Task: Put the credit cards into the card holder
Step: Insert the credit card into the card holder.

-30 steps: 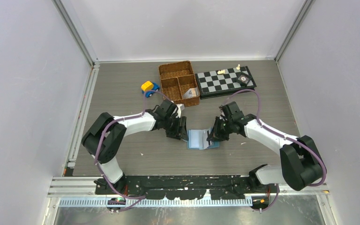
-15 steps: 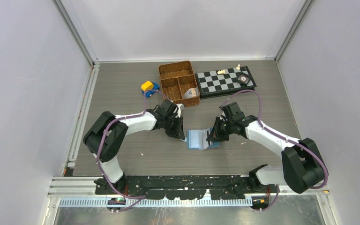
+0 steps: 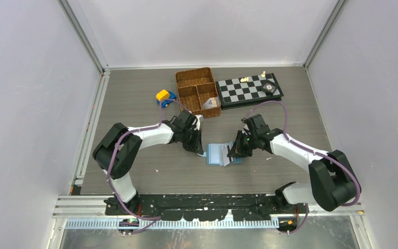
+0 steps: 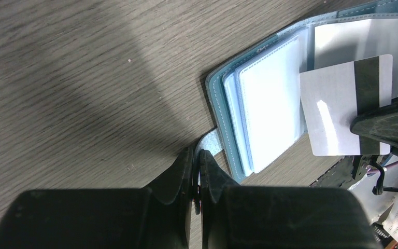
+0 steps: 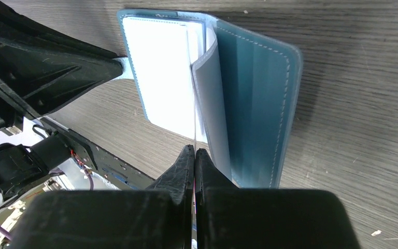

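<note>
L claw (image 4: pixel 197 158) has closed on card holder (image 4: pixel 269 98) tab; R claw (image 5: pixel 194 151) pinches striped card (image 4: pixel 337 109).

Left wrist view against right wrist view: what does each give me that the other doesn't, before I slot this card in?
Left wrist only: the flat face of the black-striped card, held by the right end effector. Right wrist only: the broad teal cover, and that end effector's own shut fingertips, with the card's face out of sight. Both: the open card holder on the wood table, its pale blue pockets facing up, and the left end effector pinching its snap tab.
</note>
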{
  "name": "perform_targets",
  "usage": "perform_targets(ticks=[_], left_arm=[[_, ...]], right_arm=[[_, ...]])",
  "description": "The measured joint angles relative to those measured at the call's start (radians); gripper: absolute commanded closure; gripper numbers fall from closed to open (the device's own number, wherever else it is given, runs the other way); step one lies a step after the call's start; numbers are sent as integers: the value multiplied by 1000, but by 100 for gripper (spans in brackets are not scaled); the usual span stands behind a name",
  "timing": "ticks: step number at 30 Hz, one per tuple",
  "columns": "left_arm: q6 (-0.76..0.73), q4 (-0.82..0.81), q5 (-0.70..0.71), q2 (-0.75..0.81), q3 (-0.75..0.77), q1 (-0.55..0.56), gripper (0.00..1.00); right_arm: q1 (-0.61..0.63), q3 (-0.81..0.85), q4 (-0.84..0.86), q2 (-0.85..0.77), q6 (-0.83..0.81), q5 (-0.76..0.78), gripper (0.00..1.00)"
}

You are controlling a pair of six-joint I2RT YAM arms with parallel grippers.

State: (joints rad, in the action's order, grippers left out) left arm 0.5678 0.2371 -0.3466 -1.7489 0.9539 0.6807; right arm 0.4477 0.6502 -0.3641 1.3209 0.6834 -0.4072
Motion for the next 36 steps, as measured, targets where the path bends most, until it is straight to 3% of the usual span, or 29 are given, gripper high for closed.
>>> perform_targets(ticks=[10,36], left_arm=[[-1,7,-2,-11,13,0,100],[-4,15,-5,-22,26,0,100]], right_arm=[[-5,-11,27,24,-4,-2,100],[-6,-49,182,71,-24,18,99]])
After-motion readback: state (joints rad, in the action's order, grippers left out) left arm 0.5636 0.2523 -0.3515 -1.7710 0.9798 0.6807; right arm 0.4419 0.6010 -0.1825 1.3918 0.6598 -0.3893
